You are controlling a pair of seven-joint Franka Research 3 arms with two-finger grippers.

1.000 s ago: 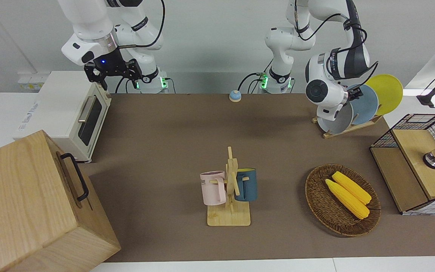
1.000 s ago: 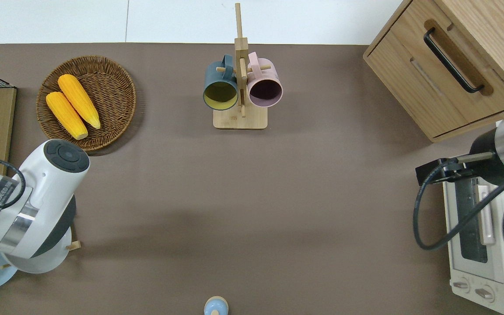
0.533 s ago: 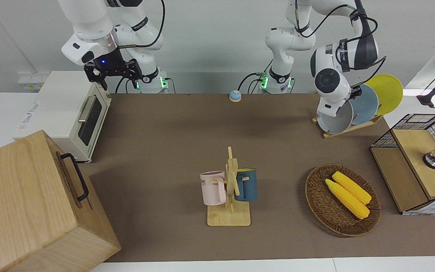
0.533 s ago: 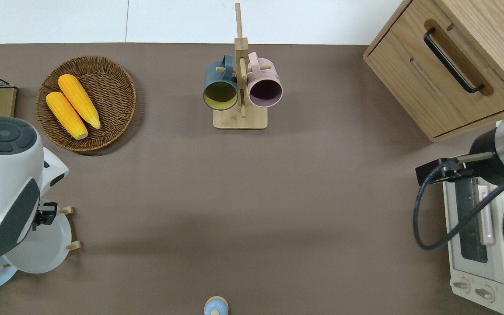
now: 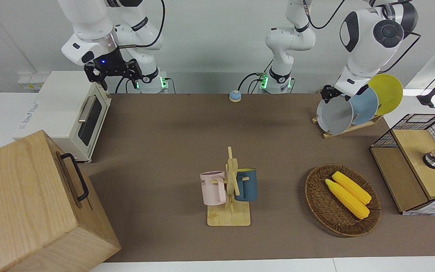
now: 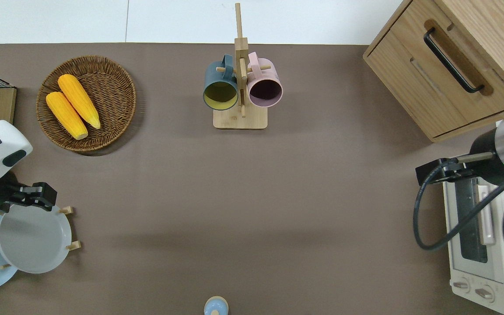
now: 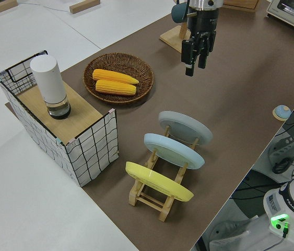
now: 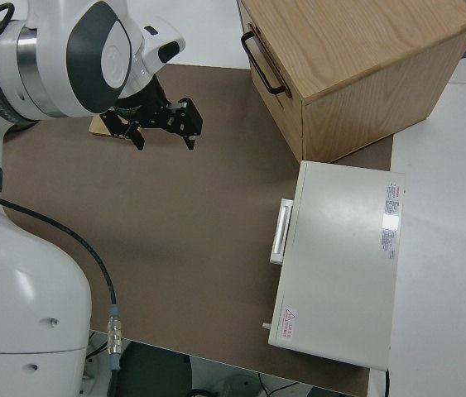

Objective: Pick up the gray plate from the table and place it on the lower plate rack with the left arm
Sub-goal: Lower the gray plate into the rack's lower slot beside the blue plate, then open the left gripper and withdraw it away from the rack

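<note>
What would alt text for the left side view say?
The gray plate stands in the lower plate rack with a light blue plate and a yellow plate; the left arm's end effector hangs above the table, empty.

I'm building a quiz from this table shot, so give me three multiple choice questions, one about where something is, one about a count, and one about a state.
1. Where is the gray plate?
A. in the lower plate rack
B. flat on the table
C. in the basket

2. How many plates stand in the rack?
A. one
B. two
C. three

3. What does the left gripper hold?
A. the gray plate
B. nothing
C. a mug

Answers:
1 A, it stands in the rack's end slot.
2 C, gray, light blue and yellow.
3 B, its fingers are open and clear of the plates.
</note>
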